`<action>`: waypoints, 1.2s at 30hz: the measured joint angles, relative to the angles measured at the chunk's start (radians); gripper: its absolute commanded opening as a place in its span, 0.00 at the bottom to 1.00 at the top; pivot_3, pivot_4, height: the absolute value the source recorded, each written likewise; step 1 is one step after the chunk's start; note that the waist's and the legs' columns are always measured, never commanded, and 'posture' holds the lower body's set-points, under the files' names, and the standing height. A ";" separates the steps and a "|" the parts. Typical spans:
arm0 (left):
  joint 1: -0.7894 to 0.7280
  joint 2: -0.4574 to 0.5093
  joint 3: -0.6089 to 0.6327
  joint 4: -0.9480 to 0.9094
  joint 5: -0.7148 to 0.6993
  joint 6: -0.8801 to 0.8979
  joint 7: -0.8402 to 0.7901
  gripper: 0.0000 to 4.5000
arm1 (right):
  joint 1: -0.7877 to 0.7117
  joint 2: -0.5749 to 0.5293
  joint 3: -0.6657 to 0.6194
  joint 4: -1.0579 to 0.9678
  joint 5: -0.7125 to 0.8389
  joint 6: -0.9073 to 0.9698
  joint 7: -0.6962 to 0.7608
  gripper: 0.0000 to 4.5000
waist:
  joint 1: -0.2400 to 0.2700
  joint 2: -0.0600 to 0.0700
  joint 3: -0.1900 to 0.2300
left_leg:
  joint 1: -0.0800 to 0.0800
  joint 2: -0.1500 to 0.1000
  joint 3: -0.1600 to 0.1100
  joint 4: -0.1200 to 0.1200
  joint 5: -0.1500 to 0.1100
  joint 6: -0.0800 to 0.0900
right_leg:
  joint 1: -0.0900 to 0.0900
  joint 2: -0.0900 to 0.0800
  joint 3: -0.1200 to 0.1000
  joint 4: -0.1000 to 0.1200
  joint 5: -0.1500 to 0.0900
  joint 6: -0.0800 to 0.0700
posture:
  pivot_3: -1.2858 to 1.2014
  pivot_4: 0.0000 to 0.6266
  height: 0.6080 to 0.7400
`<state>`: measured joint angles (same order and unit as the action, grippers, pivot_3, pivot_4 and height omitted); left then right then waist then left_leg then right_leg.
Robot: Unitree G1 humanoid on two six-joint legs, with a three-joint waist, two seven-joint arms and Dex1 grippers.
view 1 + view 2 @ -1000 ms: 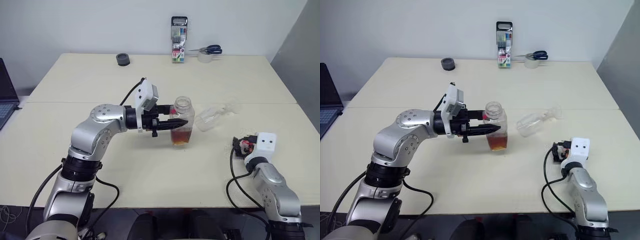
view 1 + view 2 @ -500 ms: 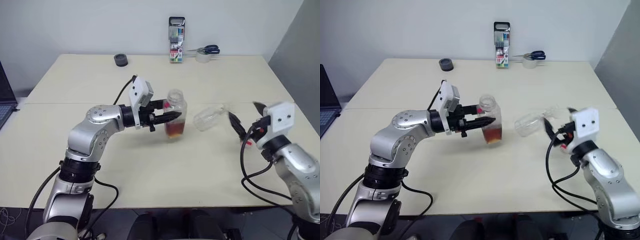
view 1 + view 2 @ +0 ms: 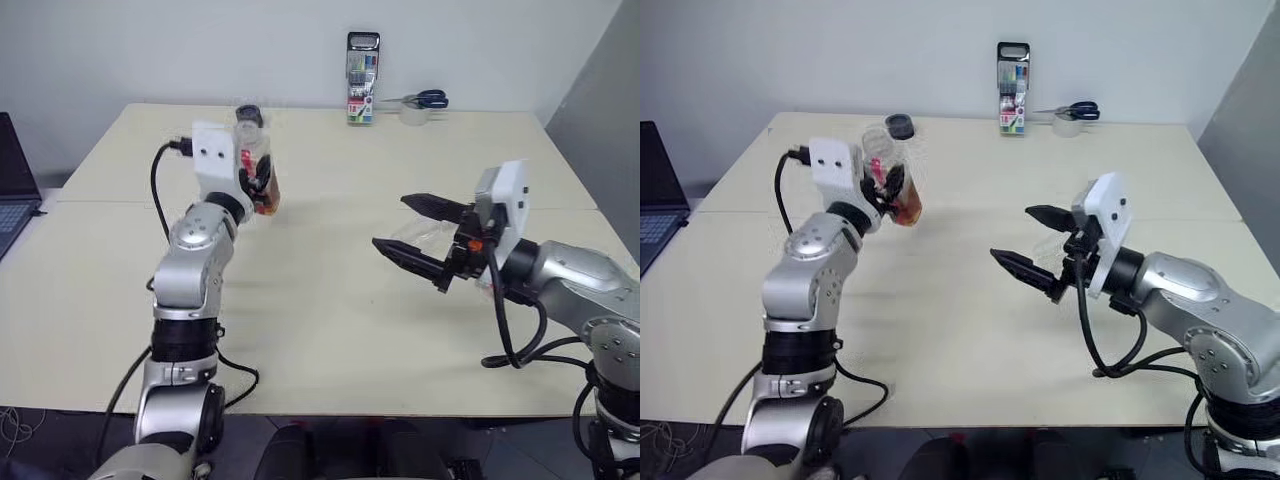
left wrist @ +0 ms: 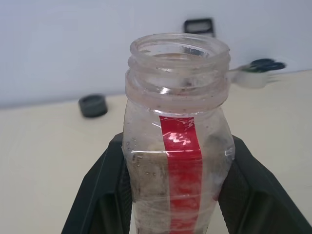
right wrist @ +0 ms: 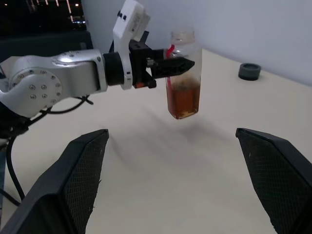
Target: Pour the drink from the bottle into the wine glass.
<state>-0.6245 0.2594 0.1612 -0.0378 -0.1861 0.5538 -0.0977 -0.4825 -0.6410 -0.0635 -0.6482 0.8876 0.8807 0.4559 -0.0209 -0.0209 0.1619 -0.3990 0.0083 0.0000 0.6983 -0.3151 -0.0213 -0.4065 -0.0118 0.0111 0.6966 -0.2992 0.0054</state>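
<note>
The left gripper is clamped on the bottle, 1 black finger on each side of the squarish body, and holds it upright in the air above the left half of the desk, toward the far edge. The bottle has no cap on; its wide threaded mouth is open at the top, and a red label strip runs down the side facing the left wrist camera. The drink, a translucent amber-brown liquid, fills roughly the lower half of the bottle. The right gripper hangs over the right half of the desk with its 2 black fingers spread wide apart and nothing between them, pointing across toward the bottle, well apart from it. The wine glass lies on its side on the desk just behind the right gripper's fingers, largely hidden by them, so only part of its clear bowl can be made out. Along the far edge of the desk stand a tall marker pack, and to its right a roll of tape with scissors resting on it. A small dark cap lies near the far edge on the left side, behind the raised bottle. A laptop sits off the desk's left edge.
</note>
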 measured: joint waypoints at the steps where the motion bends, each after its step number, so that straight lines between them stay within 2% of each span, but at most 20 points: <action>1: 0.005 -0.007 0.008 0.000 -0.004 0.004 0.010 0.44 | -0.014 0.000 0.006 0.003 0.000 0.000 0.003 0.99 | 0.000 0.000 0.000 | 0.000 0.000 0.000 0.000 0.000 0.000 | 0.000 0.000 0.000 0.000 0.000 0.000 | 0.52 0.24 1.00; 11: 0.075 0.041 0.042 0.016 0.019 -0.097 0.001 0.44 | -0.059 0.010 0.009 0.031 0.000 0.001 0.022 0.99 | 0.000 -0.001 0.000 | 0.000 0.000 0.000 0.000 0.000 0.000 | 0.000 0.000 -0.001 0.000 0.000 0.000 | 0.52 0.24 1.00; 24: 0.035 0.030 0.084 0.168 0.009 -0.136 0.043 0.44 | -0.058 0.021 0.010 0.021 -0.001 0.017 -0.006 0.99 | 0.002 -0.001 -0.001 | 0.000 0.000 0.000 0.000 0.000 0.000 | 0.000 0.000 -0.001 0.000 0.000 0.000 | 0.52 0.24 1.00; 32: 0.030 0.031 0.086 0.172 0.004 -0.134 0.043 0.97 | -0.058 0.021 0.010 0.020 -0.001 0.022 -0.021 1.00 | 0.002 -0.001 -0.001 | 0.000 0.000 0.000 0.000 0.000 0.000 | 0.000 0.000 -0.001 0.000 0.000 0.000 | 0.52 0.24 1.00; 36: 0.047 0.031 0.091 0.158 0.006 -0.104 0.065 0.99 | -0.050 0.020 0.010 0.013 -0.003 0.022 -0.022 1.00 | 0.001 -0.001 -0.001 | 0.000 0.000 0.000 -0.001 0.000 0.000 | 0.000 0.000 -0.001 0.000 0.000 0.000 | 0.52 0.24 1.00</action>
<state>-0.5774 0.2908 0.2521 0.1204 -0.1804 0.4497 -0.0331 -0.5324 -0.6210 -0.0531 -0.6350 0.8844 0.9023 0.4340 -0.0200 -0.0219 0.1612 -0.3986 0.0084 -0.0001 0.6977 -0.3149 -0.0216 -0.4067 -0.0123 0.0100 0.6970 -0.2991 0.0053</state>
